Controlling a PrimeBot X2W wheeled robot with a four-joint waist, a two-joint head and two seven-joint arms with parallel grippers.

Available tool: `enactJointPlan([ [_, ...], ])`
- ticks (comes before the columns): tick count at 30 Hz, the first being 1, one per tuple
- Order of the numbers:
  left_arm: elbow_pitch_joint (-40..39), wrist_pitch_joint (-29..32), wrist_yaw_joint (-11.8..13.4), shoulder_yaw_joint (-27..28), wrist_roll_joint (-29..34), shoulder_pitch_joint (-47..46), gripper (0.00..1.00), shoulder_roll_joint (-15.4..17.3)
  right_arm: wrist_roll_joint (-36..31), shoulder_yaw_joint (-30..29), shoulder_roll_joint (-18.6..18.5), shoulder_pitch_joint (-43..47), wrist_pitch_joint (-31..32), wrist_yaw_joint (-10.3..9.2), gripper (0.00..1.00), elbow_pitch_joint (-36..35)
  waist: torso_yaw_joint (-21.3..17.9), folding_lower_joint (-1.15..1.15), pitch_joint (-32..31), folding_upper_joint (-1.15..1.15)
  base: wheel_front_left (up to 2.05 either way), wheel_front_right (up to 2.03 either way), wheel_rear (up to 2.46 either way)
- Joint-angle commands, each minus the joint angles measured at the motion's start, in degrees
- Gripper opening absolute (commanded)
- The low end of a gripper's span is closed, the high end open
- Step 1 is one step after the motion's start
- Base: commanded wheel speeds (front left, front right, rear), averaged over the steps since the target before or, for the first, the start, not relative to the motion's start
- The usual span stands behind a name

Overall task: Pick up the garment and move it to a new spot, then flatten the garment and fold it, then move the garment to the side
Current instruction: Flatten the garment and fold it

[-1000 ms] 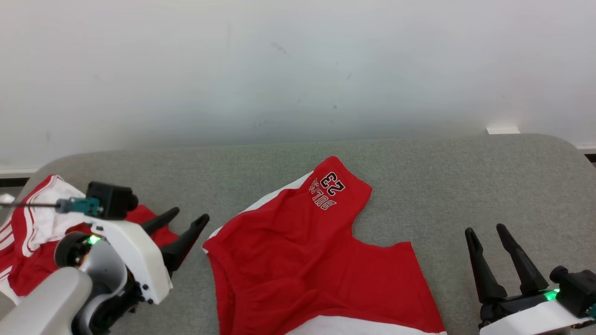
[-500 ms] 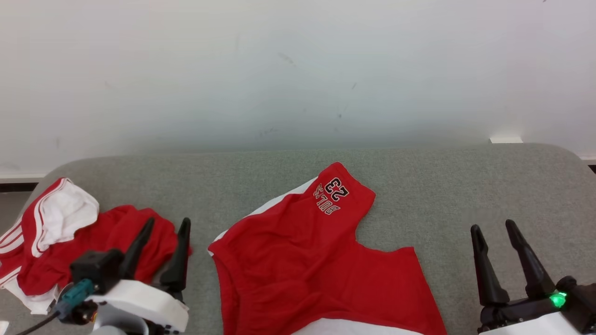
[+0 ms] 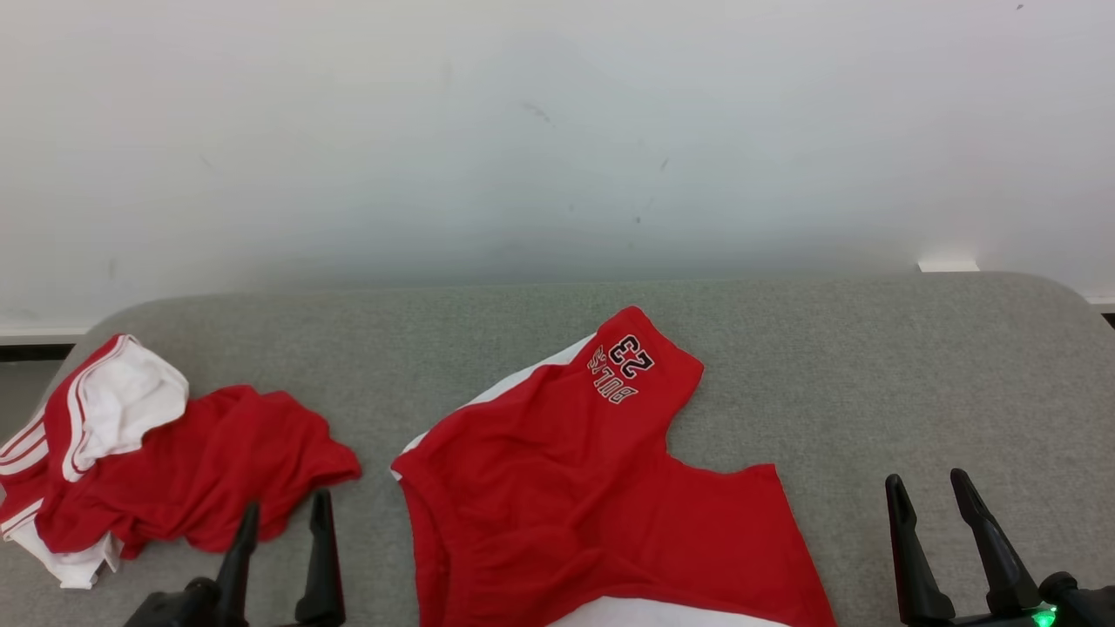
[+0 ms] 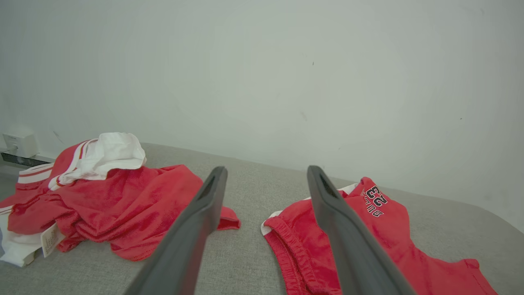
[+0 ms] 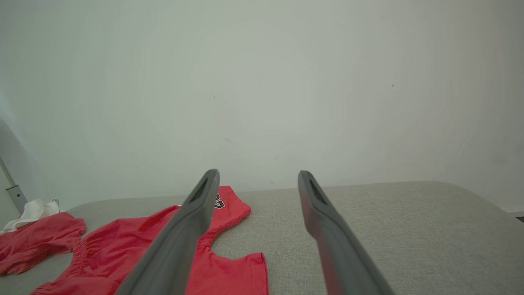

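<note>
Red shorts (image 3: 592, 488) with white trim and "BULLS 23" lettering lie spread on the grey padded table (image 3: 871, 366), legs pointing away and to the right. They also show as red shorts (image 4: 393, 229) and red shorts (image 5: 123, 250) in the wrist views. A crumpled red and white garment (image 3: 174, 470) sits at the table's left end, seen again as the crumpled garment (image 4: 123, 205). My left gripper (image 3: 287, 505) stands open at the bottom edge, between the two garments and touching neither. My right gripper (image 3: 925, 479) is open over bare table, right of the shorts.
A pale wall rises right behind the table's far edge. A white wall box (image 4: 16, 143) sits beyond the left end, and a small white block (image 3: 945, 264) at the far right edge. Bare grey surface stretches right of the shorts.
My left arm has pulled back from over the crumpled garment down to the bottom edge, staying open. The right gripper has sunk lower in view. The camera shifted slightly.
</note>
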Motion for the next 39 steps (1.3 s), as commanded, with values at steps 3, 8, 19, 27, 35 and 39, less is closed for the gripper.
enactJointPlan([
  [3,0.7,0.0,-2.4,2.6,2.3,1.4,1.00,-2.4,0.5,-0.1,-0.5,0.8,-0.1,-0.08,1.00,-0.5,-0.3,0.00,0.3,0.00,0.00,0.00,0.00],
  [8,2.0,0.0,-6.2,5.9,5.4,1.4,1.00,-5.6,0.5,0.5,-1.2,-0.4,-0.1,-0.08,1.00,-0.4,-0.9,0.00,0.6,0.00,0.00,0.00,0.00],
  [19,4.3,0.0,-14.9,5.9,8.5,0.7,1.00,-7.5,5.1,1.8,-6.0,2.2,-0.1,-0.08,1.00,0.0,-0.6,0.00,1.9,0.00,0.00,0.00,0.00],
  [27,8.7,2.7,-16.3,3.0,7.4,1.0,1.00,-6.3,12.7,11.5,-13.1,6.0,5.4,-0.10,1.00,3.1,0.7,0.00,3.6,0.00,0.00,0.00,0.00],
  [35,9.9,9.3,-17.5,-2.8,4.6,0.8,1.00,-3.2,18.7,17.8,-13.5,2.1,8.4,-0.09,1.00,10.1,1.4,0.00,5.5,0.00,0.00,0.00,0.00],
  [39,11.6,12.7,-17.6,-5.3,3.0,0.1,1.00,-1.7,20.9,20.8,-13.1,-0.3,8.5,-0.09,1.00,13.4,1.5,0.00,5.8,0.00,0.00,0.00,0.00],
])
